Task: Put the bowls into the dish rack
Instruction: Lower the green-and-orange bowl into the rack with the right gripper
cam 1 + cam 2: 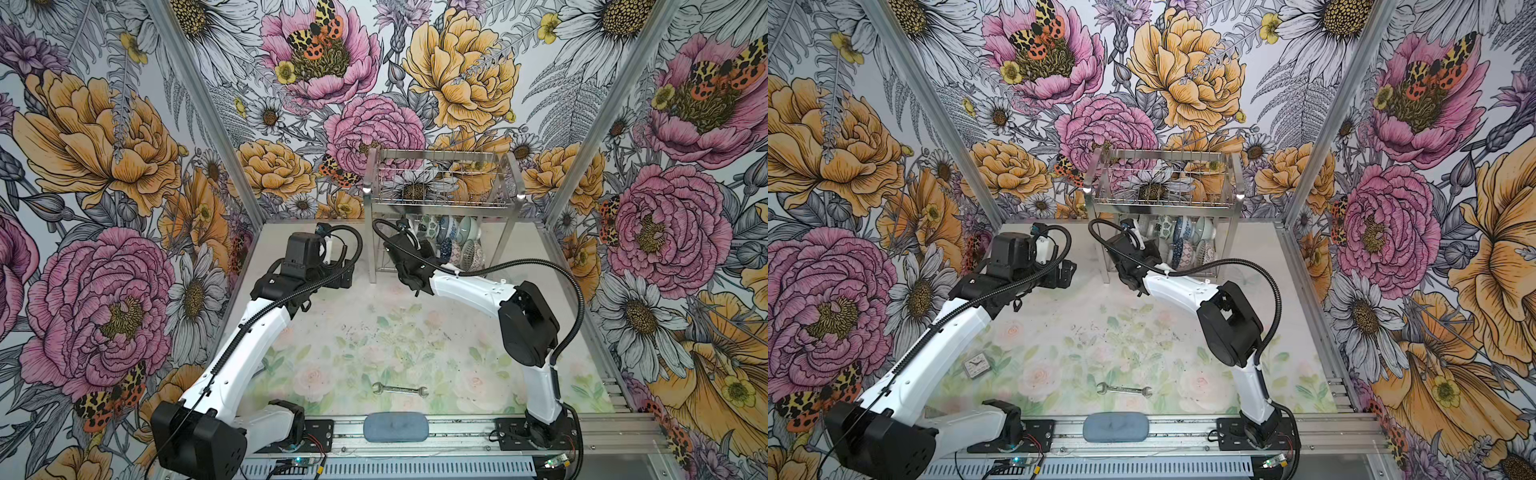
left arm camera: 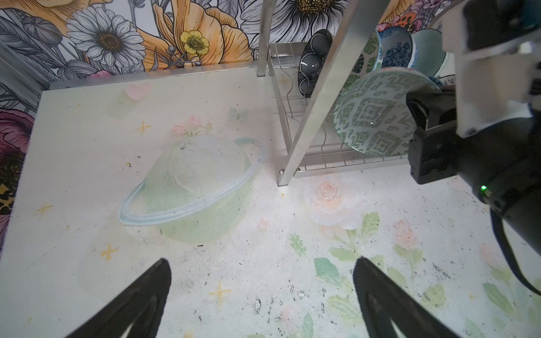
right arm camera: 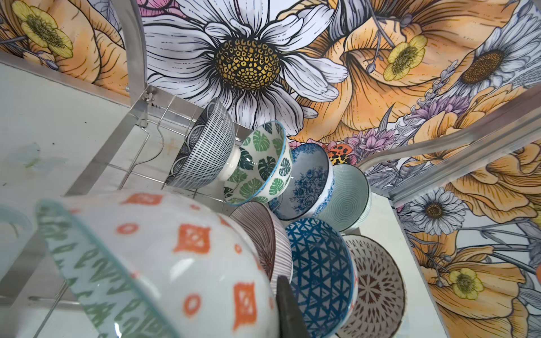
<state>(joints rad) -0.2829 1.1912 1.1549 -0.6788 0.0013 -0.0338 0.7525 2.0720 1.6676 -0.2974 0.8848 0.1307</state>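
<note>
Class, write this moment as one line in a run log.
right gripper: shut on bowl at dish rack, lower tier | left gripper: open, empty, over table | other bowls: already racked

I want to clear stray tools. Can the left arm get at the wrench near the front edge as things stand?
Probably yes. The wrench lies by itself on the table, the left gripper is open and empty, and the right gripper holds a bowl at the dish rack, away from it.

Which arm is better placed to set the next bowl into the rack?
Right. The right claw is shut on the orange-patterned bowl at the lower tier of the dish rack; the left claw is open and empty.
</note>
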